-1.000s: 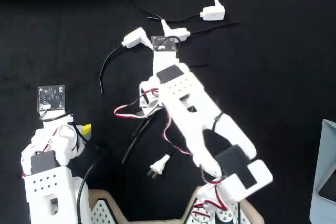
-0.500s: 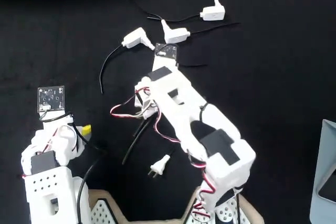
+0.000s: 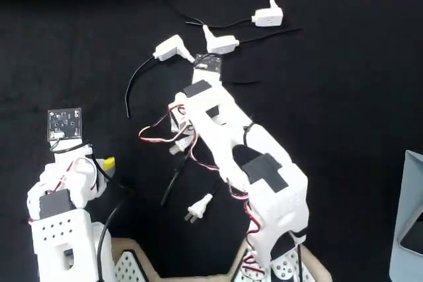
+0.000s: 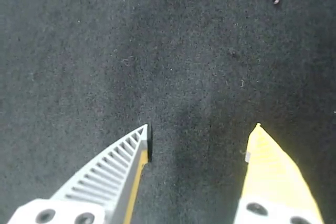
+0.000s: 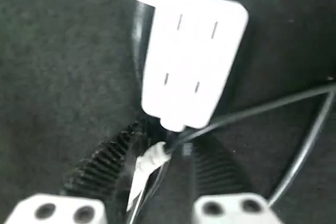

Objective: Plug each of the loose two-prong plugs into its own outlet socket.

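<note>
The black table (image 4: 157, 51) lies under our left gripper (image 4: 202, 129), which is wide open. Our right gripper (image 5: 165, 148) is just beside the white socket (image 5: 191, 61) and its cord (image 5: 252, 111). We cannot tell if it grips. A loose plug (image 3: 198, 208) lies nearer to us.

The cloth (image 3: 344, 97) was black. The outlets (image 3: 268, 14) and the plug (image 3: 198, 208) were white, and the cords (image 5: 252, 110) black. Both arms (image 3: 225, 130) were white with black blocks and red-and-white wires. The left gripper (image 4: 202, 129) had one white ribbed finger (image 4: 118, 161) and one yellow.
</note>
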You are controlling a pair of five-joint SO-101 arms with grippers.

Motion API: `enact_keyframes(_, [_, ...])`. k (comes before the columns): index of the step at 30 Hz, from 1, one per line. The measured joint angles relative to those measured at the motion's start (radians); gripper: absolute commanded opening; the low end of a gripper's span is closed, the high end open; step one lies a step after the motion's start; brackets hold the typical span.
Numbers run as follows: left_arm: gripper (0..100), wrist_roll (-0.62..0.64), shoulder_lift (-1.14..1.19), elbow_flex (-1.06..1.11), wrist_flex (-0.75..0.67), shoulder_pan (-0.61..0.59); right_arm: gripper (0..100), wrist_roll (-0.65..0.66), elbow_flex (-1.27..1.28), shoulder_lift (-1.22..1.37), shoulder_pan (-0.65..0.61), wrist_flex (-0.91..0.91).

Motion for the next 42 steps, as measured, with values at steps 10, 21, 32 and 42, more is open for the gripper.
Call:
enact_keyframes(10, [30,0.0,0.0,0.0,0.0,0.0,1.1,0.081,-0.002,-0.144,-0.008,0.166])
enact_keyframes(21, [30,0.0,0.0,0.0,0.0,0.0,1.1,0.427,0.029,-0.247,0.173,0.236])
enact_keyframes(32, [30,0.0,0.0,0.0,0.0,0.0,17.6,0.887,0.152,-0.247,0.256,0.181])
enact_keyframes(42, [30,-0.003,0.0,0.015,0.0,0.0,13.2,0.898,0.167,-0.445,0.256,0.322])
